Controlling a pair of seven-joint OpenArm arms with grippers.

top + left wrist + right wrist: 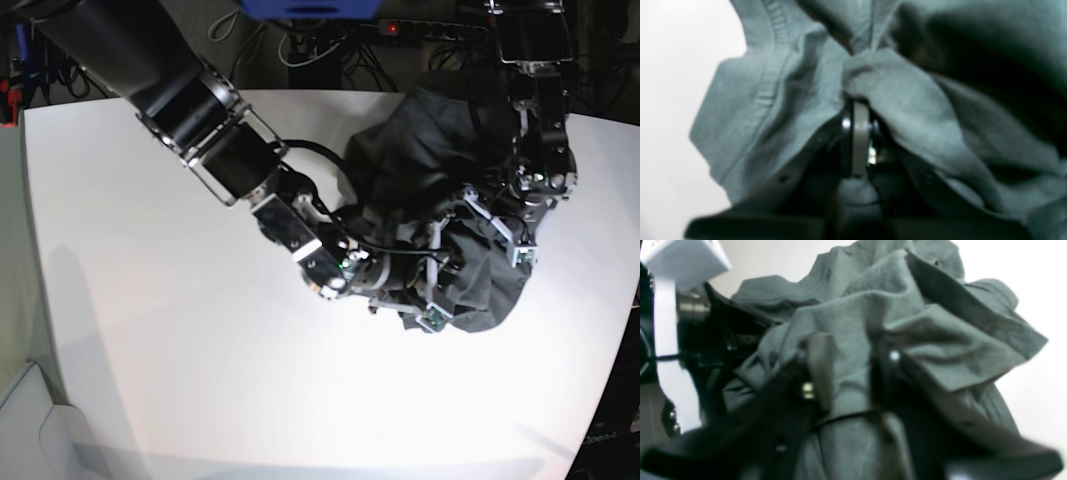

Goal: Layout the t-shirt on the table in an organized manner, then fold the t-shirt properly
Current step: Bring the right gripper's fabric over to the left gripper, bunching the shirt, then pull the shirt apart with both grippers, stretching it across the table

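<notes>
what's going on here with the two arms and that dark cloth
Two robot arms are working on a crumpled dark charcoal-grey fabric t-shirt bunched at the far side of the large white smooth-topped table. The left hand is shut on a fold of it. The right hand has cloth between its fingers, but a firm grip isn't clear. The shirt isn't laid out yet.
</notes>
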